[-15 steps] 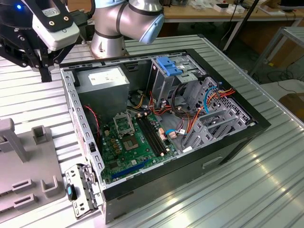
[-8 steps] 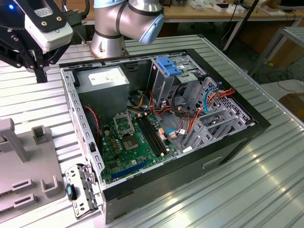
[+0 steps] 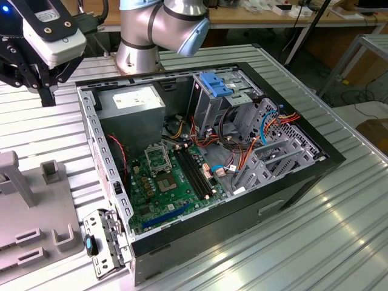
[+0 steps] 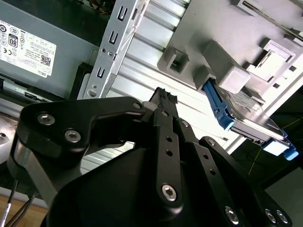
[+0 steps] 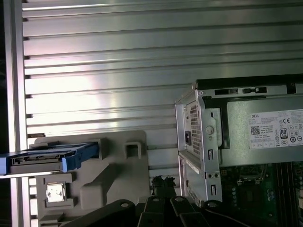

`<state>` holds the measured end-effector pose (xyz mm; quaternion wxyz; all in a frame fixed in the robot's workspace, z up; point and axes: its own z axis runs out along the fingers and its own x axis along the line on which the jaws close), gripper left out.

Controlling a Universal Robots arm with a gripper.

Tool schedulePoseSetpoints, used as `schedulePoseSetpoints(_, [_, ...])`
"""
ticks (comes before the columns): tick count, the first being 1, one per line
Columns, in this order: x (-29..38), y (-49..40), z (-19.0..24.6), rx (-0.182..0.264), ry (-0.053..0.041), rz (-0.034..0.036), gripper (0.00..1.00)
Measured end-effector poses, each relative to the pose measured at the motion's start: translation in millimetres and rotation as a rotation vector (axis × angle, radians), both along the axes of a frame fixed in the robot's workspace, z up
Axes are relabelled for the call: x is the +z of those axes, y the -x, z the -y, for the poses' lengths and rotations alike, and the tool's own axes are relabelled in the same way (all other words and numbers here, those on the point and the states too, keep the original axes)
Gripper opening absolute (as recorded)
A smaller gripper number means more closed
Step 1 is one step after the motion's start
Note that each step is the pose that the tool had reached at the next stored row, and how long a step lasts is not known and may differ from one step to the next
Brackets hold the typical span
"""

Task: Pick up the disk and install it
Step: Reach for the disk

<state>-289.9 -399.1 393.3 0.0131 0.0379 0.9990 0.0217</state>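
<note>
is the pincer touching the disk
Apart. In the first wrist view a stretch of the grey holder lies between the pincer and the disk, which sits in that holder.

A ribbed silver metal surface (image 3: 339, 236) carries an open black computer case (image 3: 273, 209) lying on its side near the middle. A grey fixture (image 3: 42, 212) rests at the exterior view's left, and the arm's base (image 3: 134, 57) stands beyond the case.
</note>
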Motion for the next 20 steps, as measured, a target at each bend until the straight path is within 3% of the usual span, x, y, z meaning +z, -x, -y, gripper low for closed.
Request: schedulePoseSetpoints(20, [0.0, 22.2, 0.0, 0.000, 0.0000, 0.0000, 0.11])
